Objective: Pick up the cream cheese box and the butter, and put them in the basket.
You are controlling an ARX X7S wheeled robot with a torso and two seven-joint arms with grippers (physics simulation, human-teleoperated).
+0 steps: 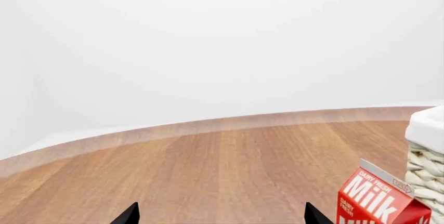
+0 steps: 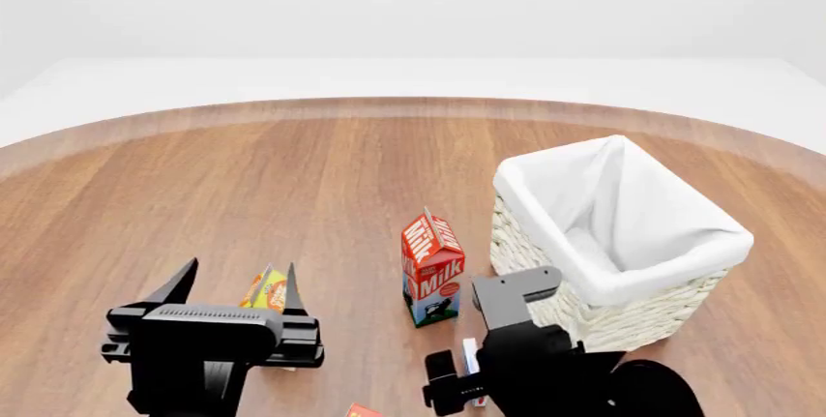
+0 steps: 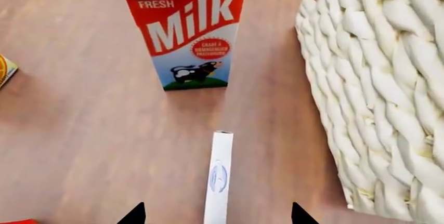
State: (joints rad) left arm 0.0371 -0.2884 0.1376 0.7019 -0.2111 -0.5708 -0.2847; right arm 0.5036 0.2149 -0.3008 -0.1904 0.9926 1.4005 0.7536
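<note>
Cream cheese box stands on its thin edge on the wooden bench, seen end-on from your right wrist view as a narrow white strip with a small blue mark. It lies between the two dark tips of your right gripper, whose jaws are spread wide with a clear gap on either side of the carton, touching nothing. Just beyond the box stands the upright milk carton, and the woven wall of the basket rises close beside it. In the head view the box shows only as a white sliver beside your right arm, near the basket's front corner. A red corner at the bottom edge of the head view may be the butter; too little shows to say for sure. Your left gripper hovers above the bench with its jaws open and empty, a yellow-orange juice carton sitting between the tips in that view.
</note>
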